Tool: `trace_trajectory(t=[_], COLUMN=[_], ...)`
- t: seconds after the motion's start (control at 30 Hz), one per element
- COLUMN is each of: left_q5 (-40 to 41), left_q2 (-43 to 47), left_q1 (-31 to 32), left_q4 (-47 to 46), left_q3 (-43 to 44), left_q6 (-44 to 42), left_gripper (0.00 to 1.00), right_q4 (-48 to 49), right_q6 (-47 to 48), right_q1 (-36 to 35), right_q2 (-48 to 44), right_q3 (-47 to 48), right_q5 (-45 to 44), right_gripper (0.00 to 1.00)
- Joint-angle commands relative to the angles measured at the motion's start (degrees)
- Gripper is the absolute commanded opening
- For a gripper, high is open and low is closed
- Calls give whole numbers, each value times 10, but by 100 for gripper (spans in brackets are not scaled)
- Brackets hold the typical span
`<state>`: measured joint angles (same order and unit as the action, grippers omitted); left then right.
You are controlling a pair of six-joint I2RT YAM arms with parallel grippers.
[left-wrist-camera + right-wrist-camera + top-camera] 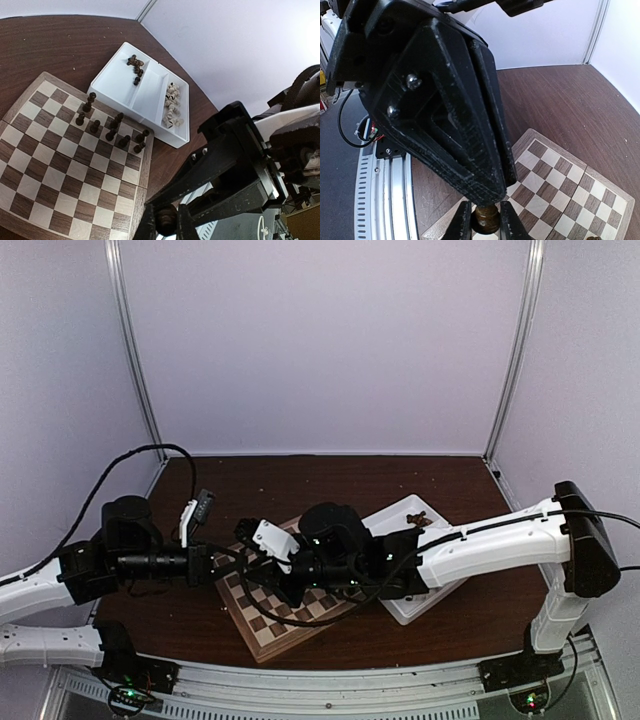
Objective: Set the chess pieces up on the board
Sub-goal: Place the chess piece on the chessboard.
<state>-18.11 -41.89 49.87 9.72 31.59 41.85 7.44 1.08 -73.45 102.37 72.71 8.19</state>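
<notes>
**One dark piece, both sets of fingers on it**

My left fingers (184, 227) are closed as tight as they go on a dark chess piece (166, 220). It shows as a rounded brown knob between their tips. My right fingers (509, 225) pinch the same piece from the opposite side, and their narrow gap is filled by its turned wood. From the top camera my two wrists meet nose to nose above the board (270, 628), over its 10 o'clock edge, and the piece is held there.

In my left wrist view the board lies on the dark worktop (60, 45). A loose double row of dark pieces (111, 134), eight or so, stands along the board's edge toward 1 o'clock. Just beyond that edge sits the white tray (120, 95). I cannot tell whether it touches the board. Its compartment toward 10 o'clock holds a small heap of dark pieces (135, 67) at the far end. The compartment toward 4 o'clock holds a cluster of cream pieces (172, 106). From the top camera the tray lies at 3 o'clock of the board, partly under my right arm.
</notes>
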Motion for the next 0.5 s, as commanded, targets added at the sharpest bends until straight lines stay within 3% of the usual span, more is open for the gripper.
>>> trace_trajectory(t=[0.0,0.23,0.37,0.47], left_q5=[-12,40,114,120], left_q2=[-10,-39,-91,-152], left_q1=[2,2,0,-3], left_q4=[-16,57,112,116], left_q3=[18,73,121,156], left_q6=[-9,-83,-107,-129], left_gripper=[0,0,0,0], right_q4=[21,33,13,-15], right_q6=[-3,8,18,24], right_q1=[5,13,32,46], right_q2=[-8,-39,-88,-131], right_q3=[-8,-40,-64,-87], right_q5=[8,-18,-58,-128], right_gripper=[20,52,59,65])
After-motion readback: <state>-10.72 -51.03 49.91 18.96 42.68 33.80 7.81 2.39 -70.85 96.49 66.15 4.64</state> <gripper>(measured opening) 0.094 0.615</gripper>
